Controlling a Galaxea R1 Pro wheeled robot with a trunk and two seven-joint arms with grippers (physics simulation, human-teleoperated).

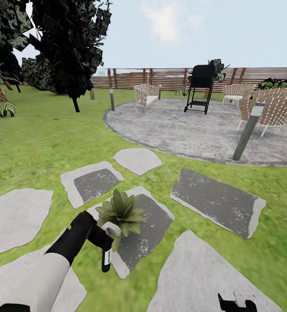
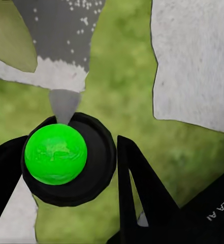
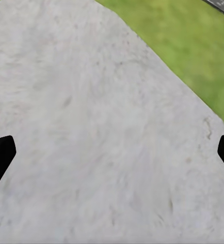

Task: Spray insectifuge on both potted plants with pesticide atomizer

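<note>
My left gripper (image 1: 102, 241) is shut on the pesticide atomizer (image 1: 105, 255), a slim dark bottle that hangs downward with its grey nozzle pointing toward the plant. In the left wrist view the bottle's round black end with a bright green centre (image 2: 56, 153) sits between the black fingers (image 2: 139, 193). One potted plant (image 1: 121, 211), a small rosette of pointed green leaves, stands on a grey stepping stone (image 1: 148, 229) right beside the atomizer's head. The second potted plant is out of view. My right gripper (image 1: 236, 302) hangs low at the right, open above a pale stone (image 3: 101, 112).
Grey stepping stones (image 1: 217, 201) lie across the green lawn (image 1: 39, 143). Beyond them is the round paved patio (image 1: 182, 128) with a grey bollard light (image 1: 247, 130), a black grill (image 1: 200, 86) and wicker chairs (image 1: 273, 108). Dark trees (image 1: 70, 43) and a slatted fence (image 1: 169, 79) close the back.
</note>
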